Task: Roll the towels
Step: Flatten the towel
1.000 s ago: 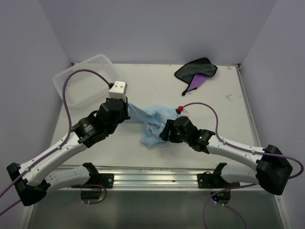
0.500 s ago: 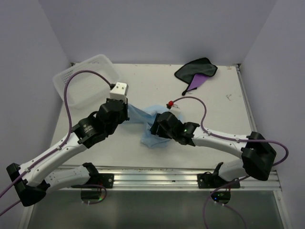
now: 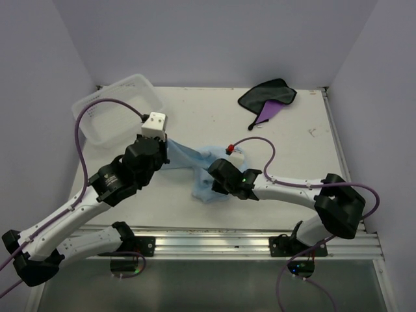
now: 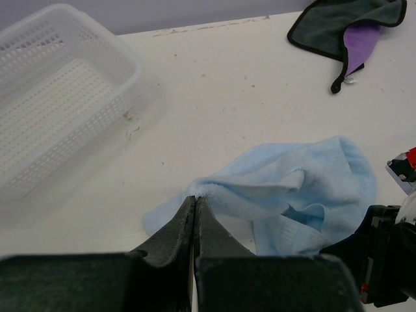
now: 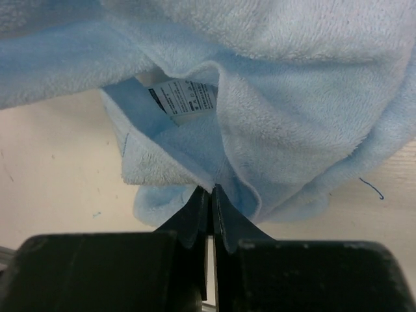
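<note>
Right hand point(image 5: 209, 190) moved in, closed on blue towel point(image 4: 312, 185); left hand point(image 4: 195, 199) pinches its corner.

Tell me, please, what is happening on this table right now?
The robot holds the crumpled light blue soft towel mid-table: the left gripper is shut on one edge, the right gripper on a fold. It is not rolled yet. The purple and dark grey towel lies apart at the far side.
</note>
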### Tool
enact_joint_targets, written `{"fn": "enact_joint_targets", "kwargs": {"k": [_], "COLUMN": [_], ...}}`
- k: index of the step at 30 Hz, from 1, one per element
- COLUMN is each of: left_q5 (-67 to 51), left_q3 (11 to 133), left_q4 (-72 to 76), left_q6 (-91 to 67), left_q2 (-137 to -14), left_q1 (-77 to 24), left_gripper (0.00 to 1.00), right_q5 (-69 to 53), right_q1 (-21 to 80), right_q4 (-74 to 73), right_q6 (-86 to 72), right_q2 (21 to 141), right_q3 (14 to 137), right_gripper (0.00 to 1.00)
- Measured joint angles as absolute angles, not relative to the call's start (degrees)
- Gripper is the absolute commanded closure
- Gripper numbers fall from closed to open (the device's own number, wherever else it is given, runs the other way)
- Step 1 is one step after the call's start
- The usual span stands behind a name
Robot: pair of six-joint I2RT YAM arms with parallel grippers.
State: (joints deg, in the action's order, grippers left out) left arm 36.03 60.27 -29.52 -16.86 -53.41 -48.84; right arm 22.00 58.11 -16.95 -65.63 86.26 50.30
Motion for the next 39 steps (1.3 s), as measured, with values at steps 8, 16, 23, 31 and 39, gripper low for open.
{"fn": "enact_joint_targets", "kwargs": {"k": [8, 16, 23, 31, 39], "left_q5": [40.6, 44.8, 43.3, 33.5, 27.0], "left_q3": [60.2, 60.2, 58.5, 51.0, 43.1], "left_q4": [-30.6, -34.4, -35.5, -33.5, -32.6], "left_q6": [-16.3, -18.0, -21.1, -25.0, -27.6], "left_q2": [-52.4, -53.1, -46.2, -32.7, -30.8], "left_q1": [-48.8, -48.4, -48.3, -48.3, -48.3], "left_gripper": [1.00, 1.00, 1.00, 1.00, 1.00], "right_q5": [24.6, 19.4, 10.0, 5.2, 4.9], "right_q1": [55.0, 33.7, 27.6, 24.8, 25.3], "right_q4": [-23.5, -25.5, -25.5, -26.6, -30.5], "right_q6": [-58.3, -46.7, -37.1, -34.2, -33.6], "right_q2": [79.6, 65.7, 68.5, 77.8, 75.2], "right_q3": [51.2, 50.8, 49.3, 49.6, 62.5], "right_gripper": [1.00, 1.00, 0.81, 0.46, 0.48]}}
